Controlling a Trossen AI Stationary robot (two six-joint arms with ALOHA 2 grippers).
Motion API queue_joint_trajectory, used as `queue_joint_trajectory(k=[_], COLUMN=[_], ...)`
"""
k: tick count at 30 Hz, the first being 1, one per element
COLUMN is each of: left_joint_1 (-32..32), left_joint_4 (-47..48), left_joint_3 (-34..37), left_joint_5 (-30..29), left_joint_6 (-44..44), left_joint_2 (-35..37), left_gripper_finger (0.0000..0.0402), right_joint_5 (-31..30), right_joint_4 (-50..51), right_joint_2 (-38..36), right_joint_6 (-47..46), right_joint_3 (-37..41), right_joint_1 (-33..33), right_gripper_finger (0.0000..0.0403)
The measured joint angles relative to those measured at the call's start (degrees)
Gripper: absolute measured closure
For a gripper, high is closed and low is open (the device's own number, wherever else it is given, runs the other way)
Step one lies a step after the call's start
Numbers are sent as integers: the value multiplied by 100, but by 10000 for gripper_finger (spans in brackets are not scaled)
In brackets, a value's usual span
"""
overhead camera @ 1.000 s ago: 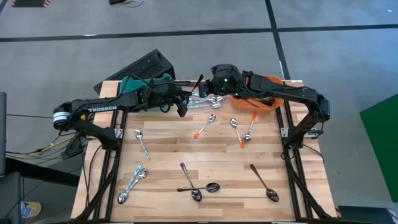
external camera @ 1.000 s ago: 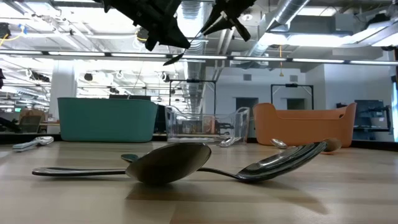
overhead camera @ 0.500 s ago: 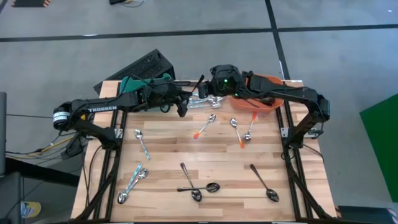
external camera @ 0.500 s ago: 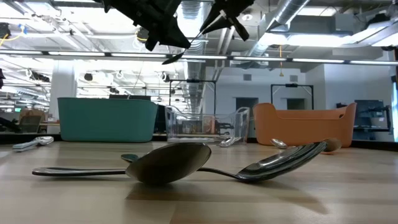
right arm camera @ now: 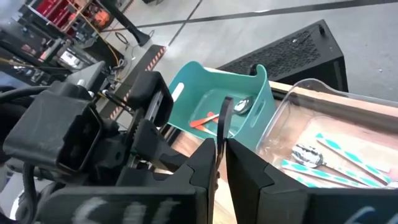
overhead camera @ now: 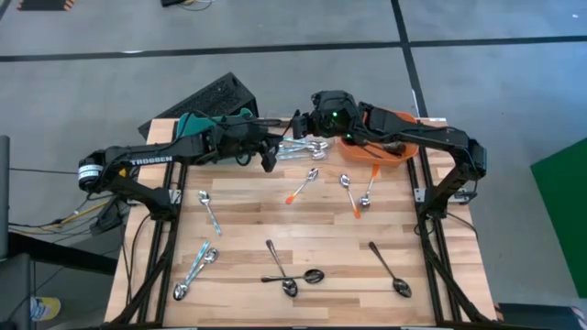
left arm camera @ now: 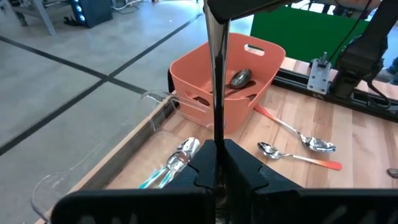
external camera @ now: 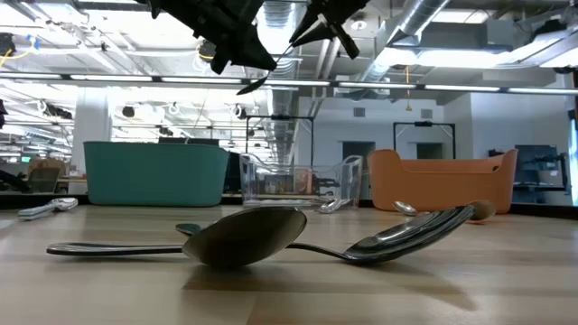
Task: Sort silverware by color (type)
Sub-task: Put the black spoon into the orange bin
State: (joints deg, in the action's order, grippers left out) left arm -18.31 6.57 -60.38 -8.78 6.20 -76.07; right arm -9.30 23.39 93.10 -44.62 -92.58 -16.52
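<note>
A dark-handled spoon hangs in the air between my two grippers, high above the far part of the table, over the clear bin. In the low view the spoon slants up from my left gripper to my right gripper. From above, my left gripper and my right gripper face each other, only the left one shut on the spoon. Orange-red, teal and dark spoons lie flat on the table, among them two dark ones near the low camera. My left gripper pinches one end of the thin dark handle between its two fingers, with the spoon running on straight out past them. The spoon is lifted clear of the table. My right gripper reaches for the other end of the dark spoon with its two fingers part open, coming from the table's right side toward the left gripper. Whether the bowl or the handle tip is at its fingers cannot be told.
Along the far edge stand a teal bin, a clear bin holding teal-handled spoons and an orange bin holding spoons. Loose spoons lie across the table's middle and near part. A dark case sits beyond the far edge.
My right gripper has shifted slightly toward the far edge and the left gripper, still part open. The left gripper and the spoons on the table have kept still.
</note>
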Motion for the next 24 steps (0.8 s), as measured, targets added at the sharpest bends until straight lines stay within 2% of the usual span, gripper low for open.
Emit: queue_joint_trajectory(k=[16, 22, 24], left_joint_1=[0, 0, 0], left_joint_4=[-7, 9, 7], left_joint_3=[0, 0, 0], left_joint_5=[-2, -4, -2], left_joint_6=[-85, -128, -144], left_joint_2=[0, 0, 0], left_gripper_finger=[401, 401, 401], right_joint_5=[0, -2, -2], right_joint_4=[-268, -266, -276], right_joint_2=[0, 0, 0], right_joint_6=[-11, 436, 570], right_joint_3=[0, 0, 0], right_joint_1=[-89, -89, -89], right_gripper_finger=[343, 387, 390])
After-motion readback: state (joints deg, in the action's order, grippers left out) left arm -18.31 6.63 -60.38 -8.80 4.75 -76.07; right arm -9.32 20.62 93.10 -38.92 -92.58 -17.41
